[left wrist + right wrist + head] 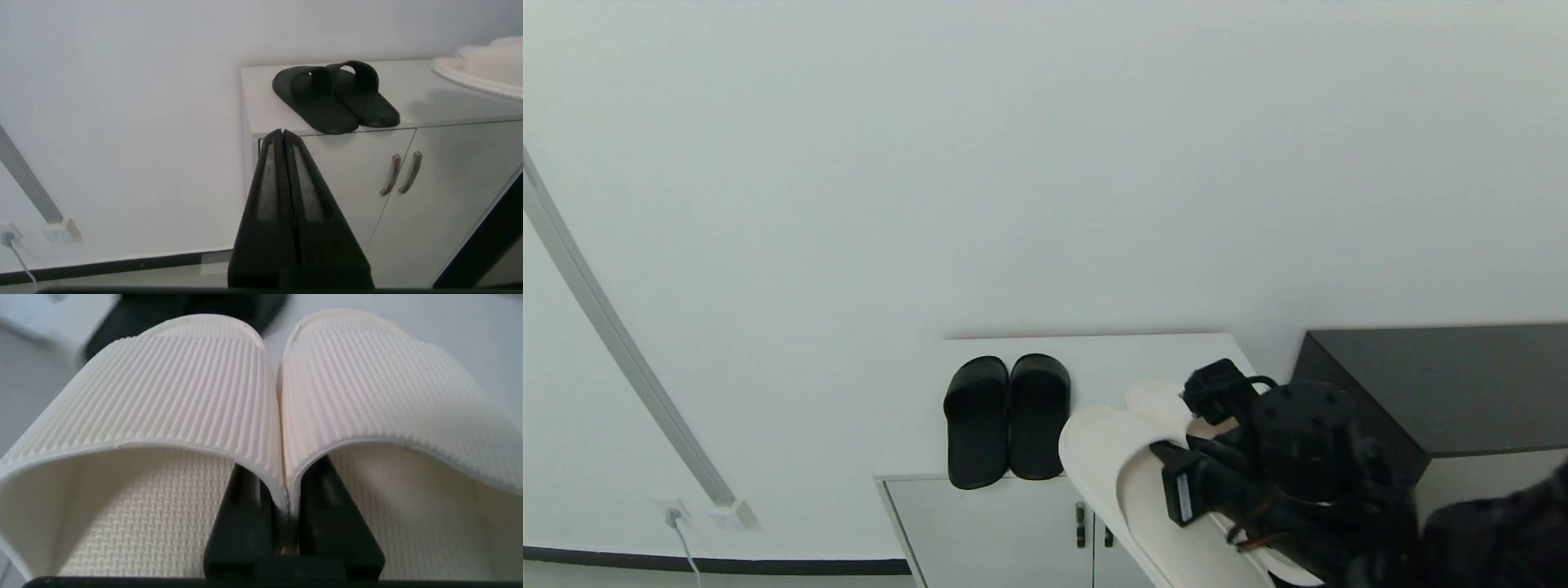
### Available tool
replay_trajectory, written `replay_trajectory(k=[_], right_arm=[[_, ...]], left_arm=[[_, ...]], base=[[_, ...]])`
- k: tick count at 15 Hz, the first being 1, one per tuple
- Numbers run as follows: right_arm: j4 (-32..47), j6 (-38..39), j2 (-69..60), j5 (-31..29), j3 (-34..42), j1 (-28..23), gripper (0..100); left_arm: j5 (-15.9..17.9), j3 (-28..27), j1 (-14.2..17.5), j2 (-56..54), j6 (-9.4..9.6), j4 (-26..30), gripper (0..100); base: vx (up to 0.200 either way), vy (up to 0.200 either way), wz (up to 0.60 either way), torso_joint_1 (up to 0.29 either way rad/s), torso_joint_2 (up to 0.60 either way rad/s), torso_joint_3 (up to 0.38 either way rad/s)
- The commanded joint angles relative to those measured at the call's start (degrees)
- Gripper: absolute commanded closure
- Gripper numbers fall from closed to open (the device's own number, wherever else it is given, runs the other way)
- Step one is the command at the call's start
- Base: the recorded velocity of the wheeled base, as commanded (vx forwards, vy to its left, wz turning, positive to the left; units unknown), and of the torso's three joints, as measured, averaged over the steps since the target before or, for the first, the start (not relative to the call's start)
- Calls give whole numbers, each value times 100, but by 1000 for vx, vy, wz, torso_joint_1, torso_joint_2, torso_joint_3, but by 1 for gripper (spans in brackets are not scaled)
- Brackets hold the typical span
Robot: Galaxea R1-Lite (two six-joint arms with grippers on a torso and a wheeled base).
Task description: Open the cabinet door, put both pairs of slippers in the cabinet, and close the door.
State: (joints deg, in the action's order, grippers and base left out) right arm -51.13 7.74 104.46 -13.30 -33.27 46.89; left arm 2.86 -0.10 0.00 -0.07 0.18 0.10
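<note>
Head view: the doors are shut, the black slippers lie at the front edge of the cabinet top, and the right end effector holds the white slippers above its front right corner. Left wrist view: the left end effector hangs before the doors, closed on nothing. Right wrist view: the right fingers pinch the white pair's inner sides together; I judge that opening, stowing both pairs and closing are all left to do

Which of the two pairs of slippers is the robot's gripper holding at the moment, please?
The white pair, clamped at the adjoining strap edges by the right gripper; the black pair lies untouched on the cabinet.
</note>
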Motion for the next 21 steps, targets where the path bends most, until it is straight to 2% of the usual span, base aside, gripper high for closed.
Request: replay_trajectory(k=[1, 3, 6, 10, 21], right_arm=[[6, -27, -1464, 829, 1094, 216, 100], [217, -9, -1560, 864, 1130, 427, 100], [217, -9, -1472, 873, 1182, 462, 100], [208, -18, -1516, 864, 1244, 462, 100], [191, -36, -1420, 873, 1358, 462, 100]], left_arm=[[4, 1, 0, 7, -1, -1, 100], [4, 1, 9, 7, -1, -1, 100], [4, 1, 0, 7, -1, -1, 100], [4, 1, 0, 7, -1, -1, 100], [4, 1, 0, 7, 8, -1, 100]], base=[[0, 0, 0, 0, 0, 0], [0, 0, 0, 0, 0, 0], [0, 0, 0, 0, 0, 0], [-200, 0, 0, 2, 1, 4], [0, 0, 0, 0, 0, 0]])
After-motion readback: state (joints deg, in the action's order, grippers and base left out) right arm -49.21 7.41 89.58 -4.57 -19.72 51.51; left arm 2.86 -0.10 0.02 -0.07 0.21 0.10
